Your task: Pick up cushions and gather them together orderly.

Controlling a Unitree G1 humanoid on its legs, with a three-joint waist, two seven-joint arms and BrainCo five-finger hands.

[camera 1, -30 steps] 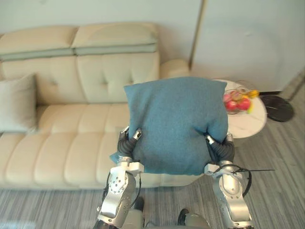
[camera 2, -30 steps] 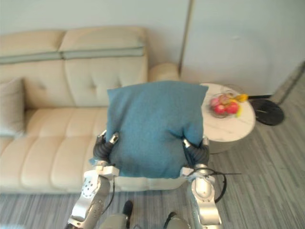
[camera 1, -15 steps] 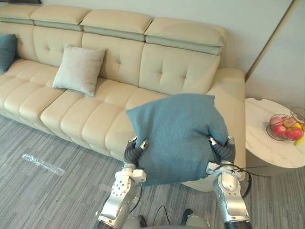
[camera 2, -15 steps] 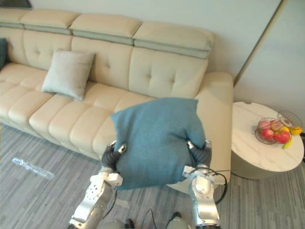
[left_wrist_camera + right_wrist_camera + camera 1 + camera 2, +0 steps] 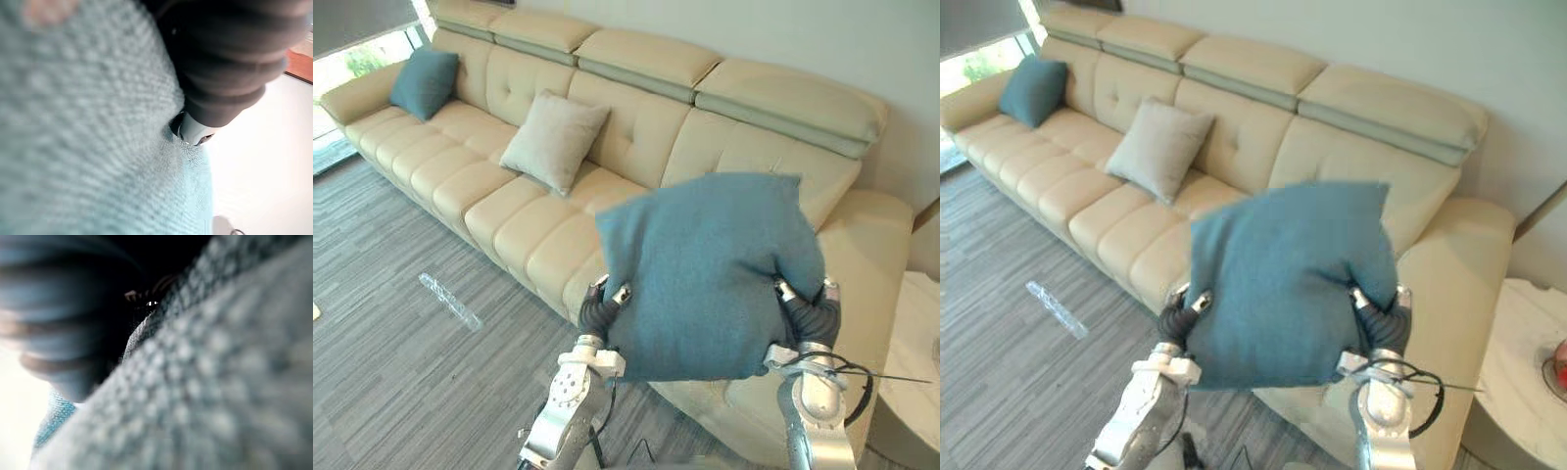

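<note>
The large blue cushion (image 5: 710, 274) hangs above the cream sofa's (image 5: 460, 162) front edge, pressed between the left robot hand (image 5: 599, 313) and right robot hand (image 5: 811, 318). Their grip is visible, and they are holding the cushion. A grey cushion (image 5: 553, 140) and a small blue cushion (image 5: 424, 82) rest on the sofa.

blue cushion (image 5: 710, 274): held up between left hand (image 5: 600, 311) and right hand (image 5: 811, 315), in front of sofa (image 5: 636, 117) | grey cushion (image 5: 554, 143): leaning on sofa back | teal cushion (image 5: 423, 82): far end (by the armrest (image 5: 352, 95)) | strip (image 5: 450, 300): on floor (image 5: 372, 333) near sofa
</note>
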